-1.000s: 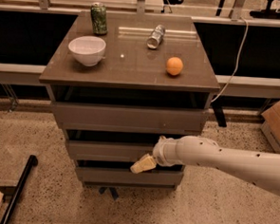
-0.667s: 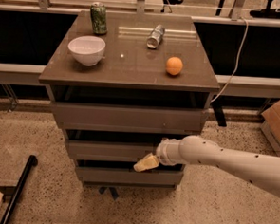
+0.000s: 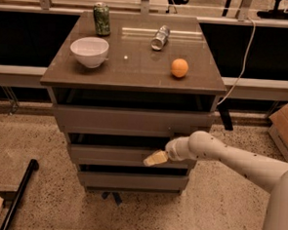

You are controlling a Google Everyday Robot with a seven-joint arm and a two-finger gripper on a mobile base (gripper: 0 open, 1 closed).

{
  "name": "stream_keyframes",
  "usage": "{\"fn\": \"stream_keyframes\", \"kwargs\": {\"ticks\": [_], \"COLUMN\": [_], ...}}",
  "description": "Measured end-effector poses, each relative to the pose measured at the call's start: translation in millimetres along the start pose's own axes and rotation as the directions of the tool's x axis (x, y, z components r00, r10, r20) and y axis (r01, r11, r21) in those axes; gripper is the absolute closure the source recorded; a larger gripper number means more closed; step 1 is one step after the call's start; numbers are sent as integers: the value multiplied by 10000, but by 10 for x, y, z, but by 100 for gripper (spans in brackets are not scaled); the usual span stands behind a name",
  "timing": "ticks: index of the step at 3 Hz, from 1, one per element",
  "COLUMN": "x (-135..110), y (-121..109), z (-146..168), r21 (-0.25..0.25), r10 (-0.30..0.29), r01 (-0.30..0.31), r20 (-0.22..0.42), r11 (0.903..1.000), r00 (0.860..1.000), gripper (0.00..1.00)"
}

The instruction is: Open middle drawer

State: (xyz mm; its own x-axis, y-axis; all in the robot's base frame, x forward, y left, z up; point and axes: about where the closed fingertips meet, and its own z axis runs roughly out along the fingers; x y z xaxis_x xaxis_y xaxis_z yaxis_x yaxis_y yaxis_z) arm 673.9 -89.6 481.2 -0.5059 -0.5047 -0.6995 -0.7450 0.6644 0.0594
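Observation:
The middle drawer [image 3: 107, 155] is the second of three grey-brown flat fronts on the cabinet, with a dark gap above it and another below. My gripper [image 3: 156, 158], tan-tipped on a white arm that reaches in from the lower right, is at the right half of this drawer's front panel, touching it or very near it. The taller top drawer [image 3: 129, 121] is above and the narrow bottom drawer [image 3: 130, 180] is below.
On the cabinet top [image 3: 136, 75] are a white bowl [image 3: 89, 51], an upright green can [image 3: 101, 18], a silver can lying on its side [image 3: 160, 37] and an orange [image 3: 179, 68]. A cardboard box [image 3: 286, 128] stands at the right. A black pole [image 3: 19, 192] lies on the floor at the left.
My gripper has moved down and a little to the right, to the middle drawer's front panel. The drawers look unmoved.

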Motion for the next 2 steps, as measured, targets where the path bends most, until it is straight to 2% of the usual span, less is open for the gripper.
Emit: {"fn": "stream_keyframes", "kwargs": {"ticks": [1, 2], "x": [26, 134], "y": [38, 6], "z": [136, 419], "r21": [33, -144], "r10": [232, 824], "r01": [-231, -824], "r20": [-110, 14], "r11": [9997, 9965], "r00": [9997, 9966], "gripper": [0, 0]}}
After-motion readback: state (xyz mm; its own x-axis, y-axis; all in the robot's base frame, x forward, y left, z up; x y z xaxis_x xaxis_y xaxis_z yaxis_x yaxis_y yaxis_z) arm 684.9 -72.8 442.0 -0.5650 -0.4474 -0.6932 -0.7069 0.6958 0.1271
